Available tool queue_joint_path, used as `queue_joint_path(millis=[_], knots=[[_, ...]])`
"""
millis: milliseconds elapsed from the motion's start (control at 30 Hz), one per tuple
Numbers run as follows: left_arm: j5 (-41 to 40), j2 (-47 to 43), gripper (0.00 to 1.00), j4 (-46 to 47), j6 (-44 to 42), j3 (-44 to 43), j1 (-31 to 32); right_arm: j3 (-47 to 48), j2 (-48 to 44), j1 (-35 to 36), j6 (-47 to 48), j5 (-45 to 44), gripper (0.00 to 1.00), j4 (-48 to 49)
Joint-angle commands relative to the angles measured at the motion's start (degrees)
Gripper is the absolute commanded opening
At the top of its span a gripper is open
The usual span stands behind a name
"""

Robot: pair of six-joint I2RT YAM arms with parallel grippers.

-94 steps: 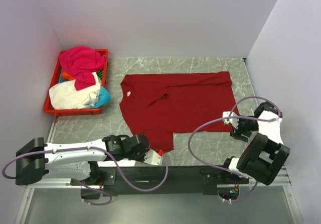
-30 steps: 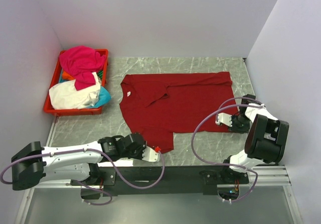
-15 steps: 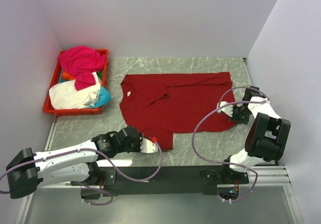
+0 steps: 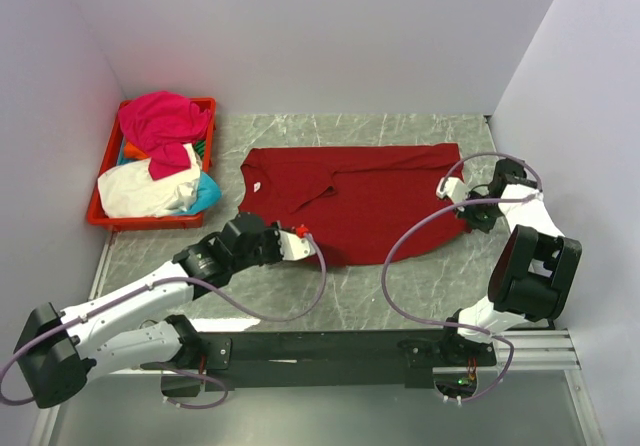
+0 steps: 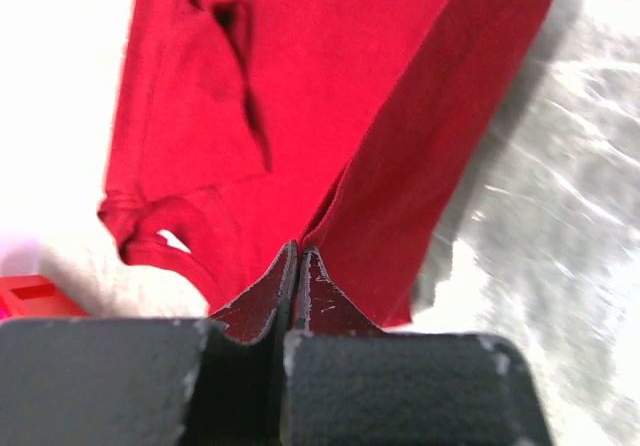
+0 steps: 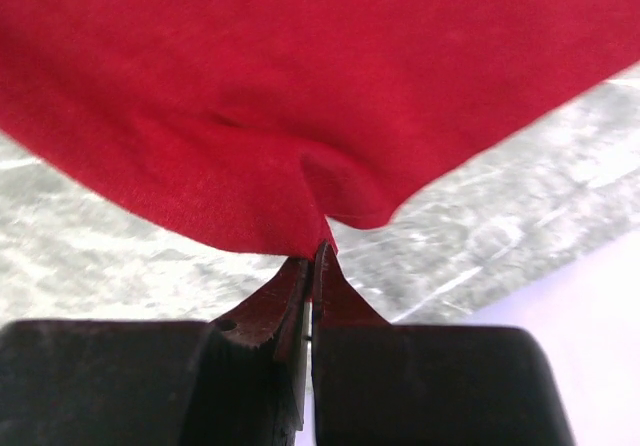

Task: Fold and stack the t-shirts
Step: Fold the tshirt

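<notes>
Both arms are on the dark red shirt (image 4: 370, 191), which lies spread across the middle of the tabletop (image 4: 400, 286), collar end to the left and hem end to the right. The left tool (image 4: 298, 233) is pinched shut on the near edge, close to the sleeve. Its wrist view shows the two fingers pressed together with a doubled layer of red cloth running up and away from the tips. Over on the other side, the right tool (image 4: 466, 208) is clamped on the near hem corner. From its own camera there's a little pucker of fabric gathered right at the closed tips, and bare marble shows below it.

Why two grips so far apart? My read is that holding the near edge at both ends lets it travel as one straight line, so the fold lands flat instead of bunching in the middle.

The rest of the laundry waits in the red crate (image 4: 140, 223) at the far left: a magenta shirt (image 4: 160, 121) heaped on top, a cream-white one (image 4: 140, 191) in front, with slivers of cyan (image 4: 205, 194) and orange (image 4: 135, 151) peeking out. Nothing folded or stacked on show, so by my reckoning this is early going.

As for labels or lettering, none can be read on the cloth, the crate or the arms.
</notes>
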State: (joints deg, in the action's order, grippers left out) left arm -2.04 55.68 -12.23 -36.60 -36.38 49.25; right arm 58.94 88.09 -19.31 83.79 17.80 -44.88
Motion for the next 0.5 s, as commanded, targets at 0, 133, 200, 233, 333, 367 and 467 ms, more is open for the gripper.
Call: queue_joint_path(millis=[0, 133, 200, 233, 333, 367, 467], knots=[[0.2, 1.5, 0.0, 3.1, -2.2, -4.2, -1.4, 2.9, 0.1, 0.2, -5.1, 2.2, 0.0, 3.1], [0.4, 3.4, 0.0, 4.5, -4.3, -6.6, -3.0, 4.9, 1.6, 0.2, -9.1, 2.7, 0.0, 4.0], [-0.4, 4.1, 0.0, 4.8, -5.2, -8.3, -3.5, 5.2, 2.3, 0.2, -10.5, 2.9, 0.0, 5.3], [-0.9, 4.9, 0.0, 4.9, -6.4, -8.8, -3.9, 5.6, 2.4, 0.2, -11.8, 2.9, 0.0, 5.8], [-2.8, 7.1, 0.0, 5.1, -8.7, -10.9, -4.9, 6.6, 3.3, 0.3, -14.7, 3.6, 0.0, 6.8], [-3.1, 7.8, 0.0, 5.1, -9.2, -11.4, -5.1, 6.8, 3.7, 0.2, -15.5, 3.7, 0.0, 7.1], [-4.5, 10.4, 0.0, 5.5, -10.9, -13.8, -5.9, 7.5, 4.5, 0.2, -18.2, 4.1, 0.0, 8.4]])
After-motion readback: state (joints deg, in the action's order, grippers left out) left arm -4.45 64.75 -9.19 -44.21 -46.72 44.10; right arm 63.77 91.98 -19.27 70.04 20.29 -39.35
